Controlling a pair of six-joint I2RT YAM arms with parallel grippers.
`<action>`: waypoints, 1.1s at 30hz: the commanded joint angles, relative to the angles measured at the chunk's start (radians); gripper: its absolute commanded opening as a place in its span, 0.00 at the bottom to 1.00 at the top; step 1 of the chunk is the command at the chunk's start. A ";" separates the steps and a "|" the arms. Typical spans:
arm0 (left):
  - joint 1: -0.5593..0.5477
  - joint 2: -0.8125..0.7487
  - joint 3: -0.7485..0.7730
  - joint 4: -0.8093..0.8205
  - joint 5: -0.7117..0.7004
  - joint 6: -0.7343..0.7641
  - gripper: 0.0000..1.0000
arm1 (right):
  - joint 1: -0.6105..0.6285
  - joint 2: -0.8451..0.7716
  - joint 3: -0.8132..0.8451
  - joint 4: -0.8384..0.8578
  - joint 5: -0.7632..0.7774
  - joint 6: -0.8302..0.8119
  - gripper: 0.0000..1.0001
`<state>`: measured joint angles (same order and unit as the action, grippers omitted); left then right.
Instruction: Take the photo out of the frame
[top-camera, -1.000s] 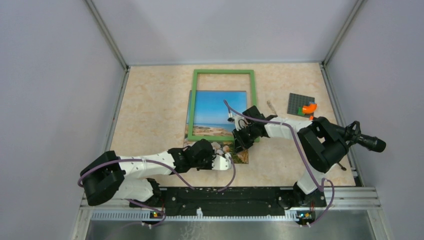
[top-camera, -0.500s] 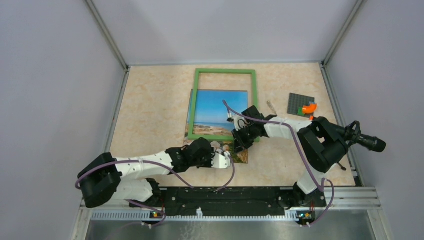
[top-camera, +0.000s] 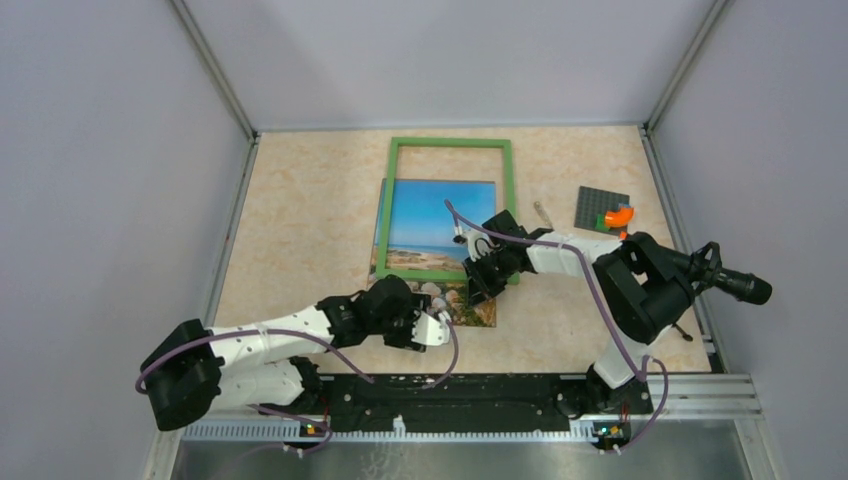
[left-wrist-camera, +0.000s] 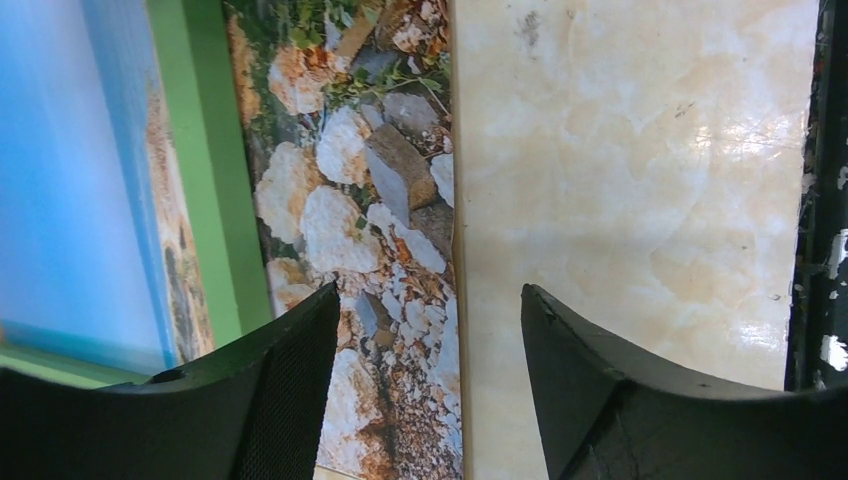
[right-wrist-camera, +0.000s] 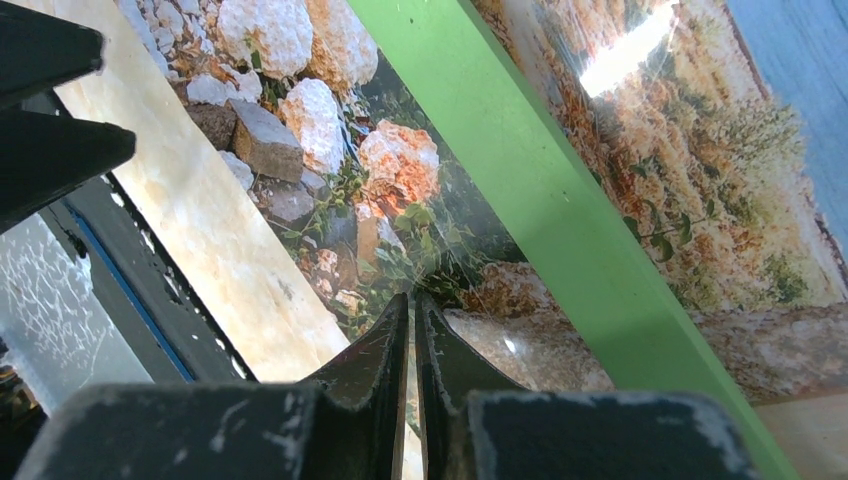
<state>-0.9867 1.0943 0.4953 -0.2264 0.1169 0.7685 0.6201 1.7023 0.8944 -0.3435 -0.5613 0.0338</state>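
Observation:
The frame (top-camera: 450, 144), a thin green rectangle, lies flat in the middle of the table. The photo (top-camera: 435, 215), a coast print, sticks out from under the frame's near bar (left-wrist-camera: 200, 180), its rocky end (left-wrist-camera: 380, 200) lying on the table. My left gripper (top-camera: 437, 328) is open and holds nothing. Its fingertips (left-wrist-camera: 290, 380) straddle the photo's near edge from above. My right gripper (top-camera: 476, 290) is shut, and its tips (right-wrist-camera: 412, 300) rest on the photo's rocky part (right-wrist-camera: 300, 130) beside the green bar (right-wrist-camera: 540, 190).
A grey baseplate (top-camera: 602, 208) with an orange piece (top-camera: 620, 215) sits at the right. A small metal item (top-camera: 543, 213) lies beside the frame. A black rail (top-camera: 450, 390) runs along the near edge. Walls enclose the table on three sides.
My left gripper has opened and risen a little. The right arm, the photo and the frame have not moved.

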 joint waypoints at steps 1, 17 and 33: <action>0.002 0.065 0.001 0.026 0.010 0.019 0.72 | 0.013 0.033 0.022 -0.010 0.039 -0.026 0.07; 0.031 0.178 0.044 0.075 -0.051 0.038 0.58 | 0.013 0.034 0.028 -0.020 0.042 -0.029 0.07; 0.113 0.206 0.158 -0.004 0.045 0.021 0.31 | 0.013 0.027 0.025 -0.020 0.042 -0.029 0.06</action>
<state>-0.8902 1.3010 0.6003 -0.2623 0.1436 0.7830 0.6201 1.7115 0.9054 -0.3443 -0.5636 0.0338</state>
